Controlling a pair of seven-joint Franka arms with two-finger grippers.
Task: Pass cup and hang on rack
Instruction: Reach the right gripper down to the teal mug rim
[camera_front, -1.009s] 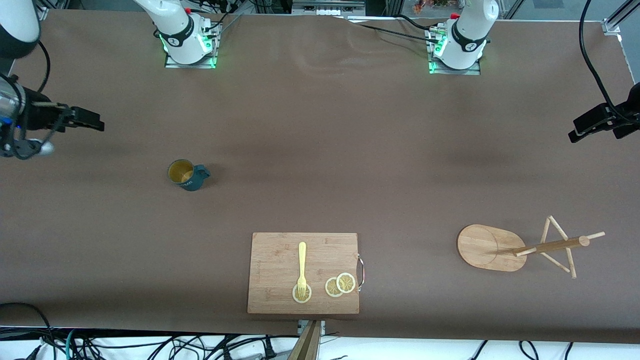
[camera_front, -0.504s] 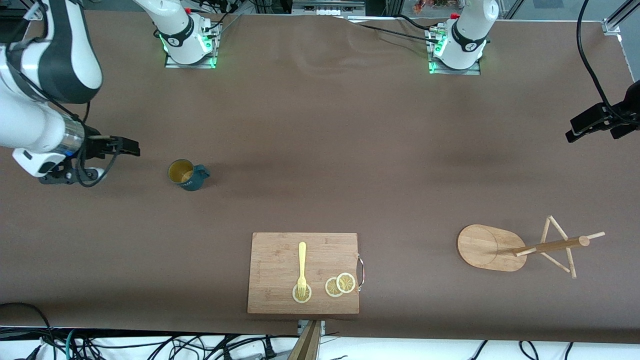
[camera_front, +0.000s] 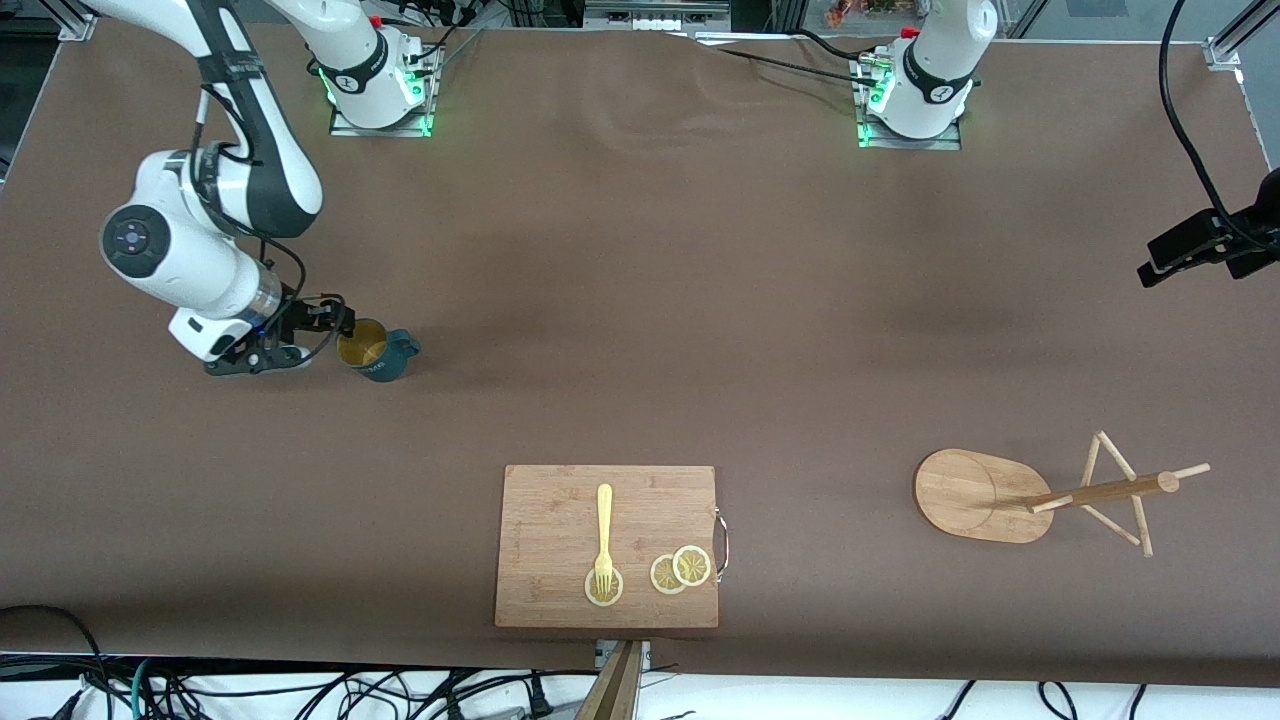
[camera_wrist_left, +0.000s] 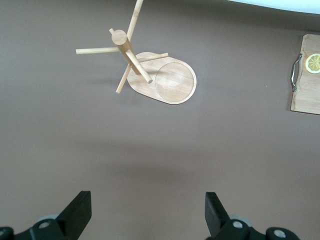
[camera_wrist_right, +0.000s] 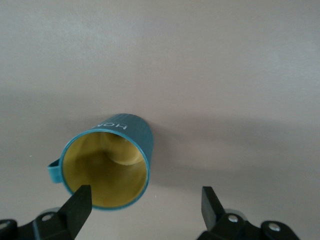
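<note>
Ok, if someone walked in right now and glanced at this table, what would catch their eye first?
Probably the right gripper, jaws open, low at the rim of the teal cup toward the right arm's end of the table. Then the wooden rack toward the left arm's end, with the left gripper waiting open above that end, and the cutting board nearest the front camera carrying a yellow fork and lemon slices.

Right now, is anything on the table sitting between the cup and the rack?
Nothing visible does. The cup stands toward the right arm's end, the rack toward the left arm's end, bare table between. The cutting board with fork and lemon slices lies nearer the front camera, off that line.
</note>
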